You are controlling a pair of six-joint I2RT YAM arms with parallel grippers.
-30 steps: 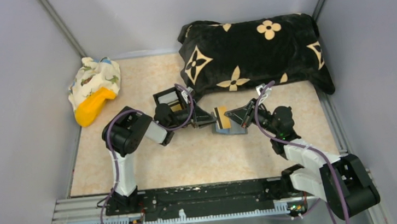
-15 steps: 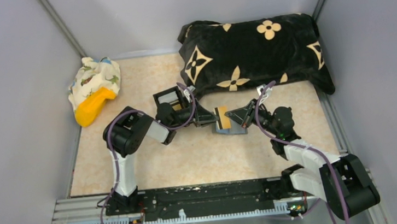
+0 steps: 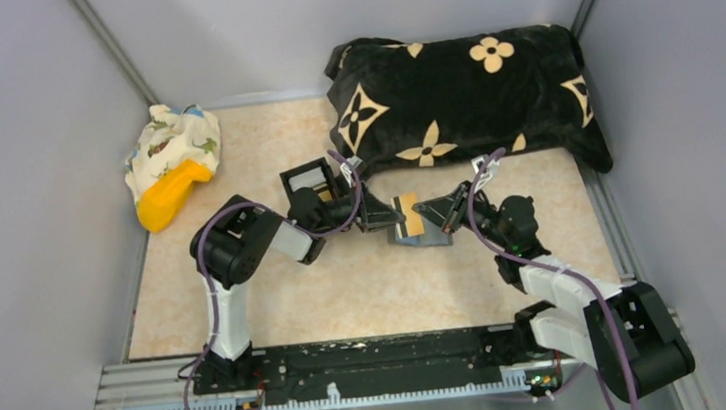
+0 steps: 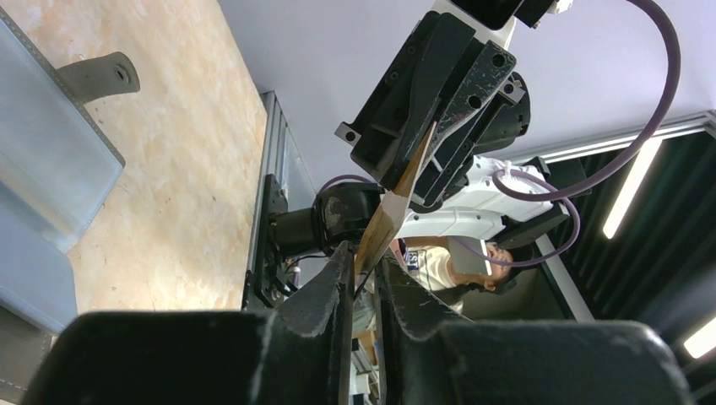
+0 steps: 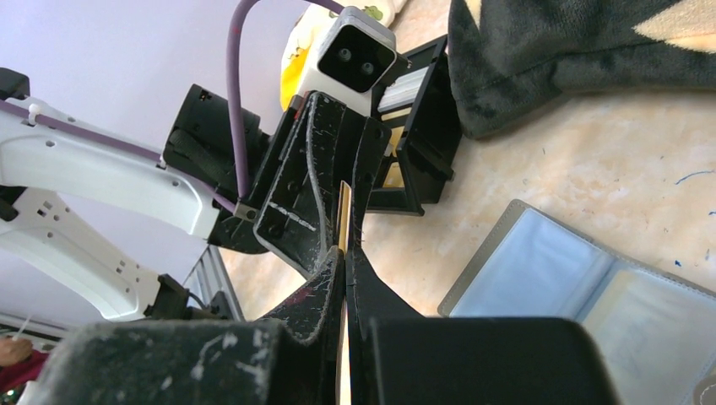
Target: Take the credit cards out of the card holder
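Observation:
The grey card holder (image 3: 430, 240) lies open on the table, its light-blue inner face (image 5: 540, 274) up. A gold credit card (image 3: 406, 216) is held flat well above it, between both grippers. My right gripper (image 3: 421, 214) is shut on the card's right end; its jaws pinch the card (image 5: 344, 211) in the right wrist view (image 5: 344, 257). My left gripper (image 3: 389, 218) reaches in from the left. In the left wrist view its jaws (image 4: 365, 261) stand a little apart with the card's (image 4: 395, 196) edge between them. Any cards inside the holder are hidden.
A black box (image 3: 308, 181) with gold and silvery compartments stands behind the left gripper. A black pillow with tan flowers (image 3: 459, 95) fills the back right. A patterned cloth (image 3: 172, 143) with an orange object (image 3: 169, 195) lies at the back left. Grey walls enclose the table.
The left wrist has shifted slightly toward the card and back toward the pillow. The right arm, the card and the card holder have stayed in place.

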